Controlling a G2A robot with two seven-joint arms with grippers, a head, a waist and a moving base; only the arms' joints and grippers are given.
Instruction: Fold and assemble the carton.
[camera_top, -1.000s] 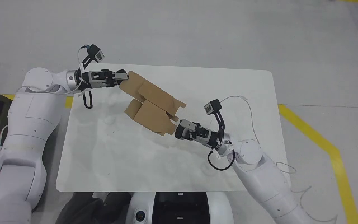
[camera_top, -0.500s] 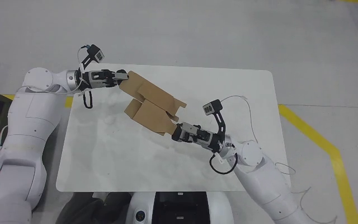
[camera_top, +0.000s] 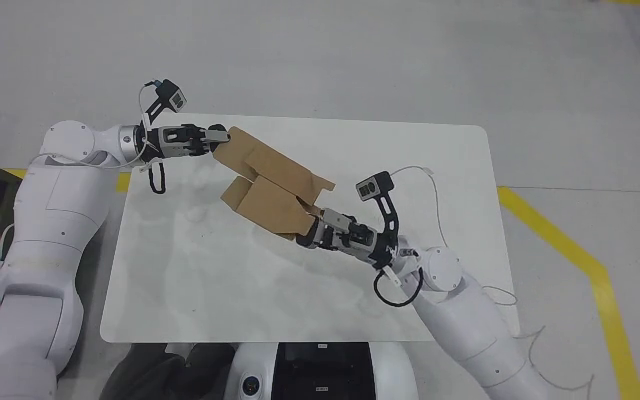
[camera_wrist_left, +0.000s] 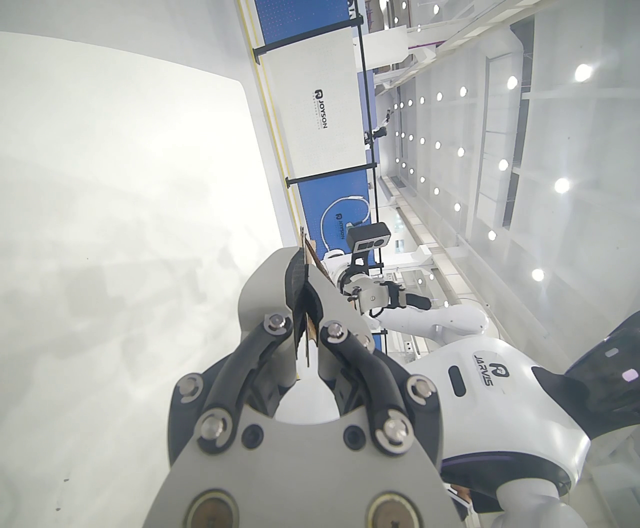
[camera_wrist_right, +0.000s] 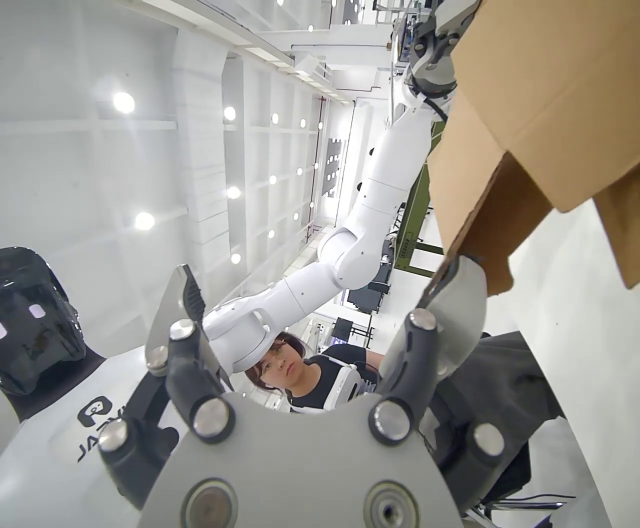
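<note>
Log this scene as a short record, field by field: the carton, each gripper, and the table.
carton: brown cardboard, flaps loose, not yet a box
left gripper: shut on one carton edge
right gripper: open, one fingertip at the opposite edge
table: white, under the carton

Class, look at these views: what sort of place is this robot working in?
Probably a large industrial hall or robot lab: rows of ceiling lights, a yellow floor line, a white worktable.
</note>
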